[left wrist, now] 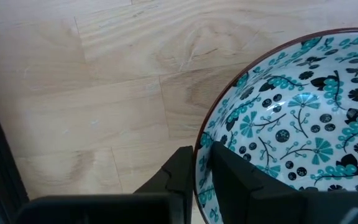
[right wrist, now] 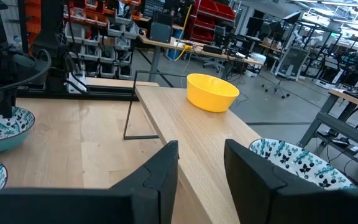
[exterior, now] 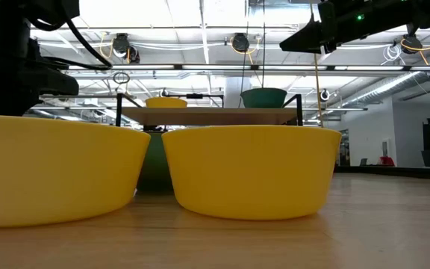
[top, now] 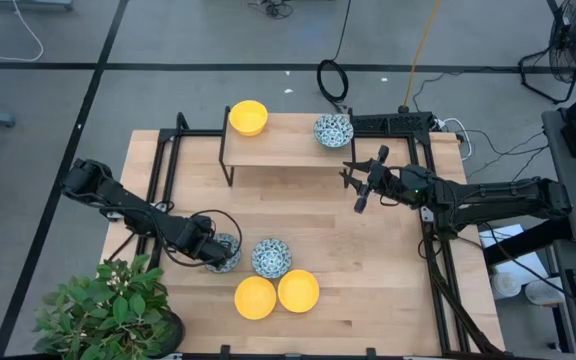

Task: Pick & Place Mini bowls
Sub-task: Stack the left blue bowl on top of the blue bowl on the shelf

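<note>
One patterned mini bowl (top: 230,253) sits near the table's near-left part, and my left gripper (top: 216,253) is slightly open around its rim. A second patterned bowl (top: 271,257) stands just right of it. Two yellow bowls (top: 255,298) (top: 298,290) rest at the near edge, touching side by side. On the raised shelf (top: 288,148) stand a yellow bowl (top: 248,117) and a patterned bowl (top: 333,130). My right gripper (top: 356,188) hovers open just off the shelf's right end, touching nothing. My left gripper (left wrist: 202,151) straddles the rim (left wrist: 199,140) of the patterned bowl on its left side. One finger (left wrist: 174,177) is outside the wall and the other finger (left wrist: 241,183) is inside the bowl. The fingers come from above, slanting from the table's left. The bowl looks upright on the table.
The black-framed shelf stands across the far middle of the table. A potted plant (top: 108,310) sits at the near-left corner, close to my left arm. Bare wood (top: 368,260) lies right of the bowls. Cables and a power strip (top: 393,123) lie at the far-right edge.
</note>
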### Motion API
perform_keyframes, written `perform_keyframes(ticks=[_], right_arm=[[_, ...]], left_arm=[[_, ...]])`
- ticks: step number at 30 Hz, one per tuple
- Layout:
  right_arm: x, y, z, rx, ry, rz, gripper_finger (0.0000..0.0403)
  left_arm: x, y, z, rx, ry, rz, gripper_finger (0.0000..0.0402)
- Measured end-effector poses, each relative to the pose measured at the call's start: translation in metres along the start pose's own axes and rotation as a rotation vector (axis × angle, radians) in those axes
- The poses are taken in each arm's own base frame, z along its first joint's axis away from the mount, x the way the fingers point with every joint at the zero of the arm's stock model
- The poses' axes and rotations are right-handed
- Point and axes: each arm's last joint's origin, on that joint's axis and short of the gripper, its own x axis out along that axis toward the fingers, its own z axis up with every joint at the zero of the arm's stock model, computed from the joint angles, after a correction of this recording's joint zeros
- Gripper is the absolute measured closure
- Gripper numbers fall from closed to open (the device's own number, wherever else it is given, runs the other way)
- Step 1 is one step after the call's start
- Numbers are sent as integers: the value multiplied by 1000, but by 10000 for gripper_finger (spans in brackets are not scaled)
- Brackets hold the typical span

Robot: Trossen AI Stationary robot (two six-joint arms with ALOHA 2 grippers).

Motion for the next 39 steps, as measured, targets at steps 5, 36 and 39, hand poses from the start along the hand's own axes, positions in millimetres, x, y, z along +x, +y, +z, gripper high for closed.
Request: perform_keyframes(ticks=[5, 36, 39], right_arm=[[0, 0, 0, 0, 0, 0, 287], [-1, 6, 3, 41, -55, 203, 287], [1, 8, 5, 71, -79, 227, 286]], left_arm=[[0, 0, 0, 0, 0, 0, 350], [-116, -31, 11, 679, -856, -313, 393], [-133, -42, 11, 776, -1061, -310, 393]])
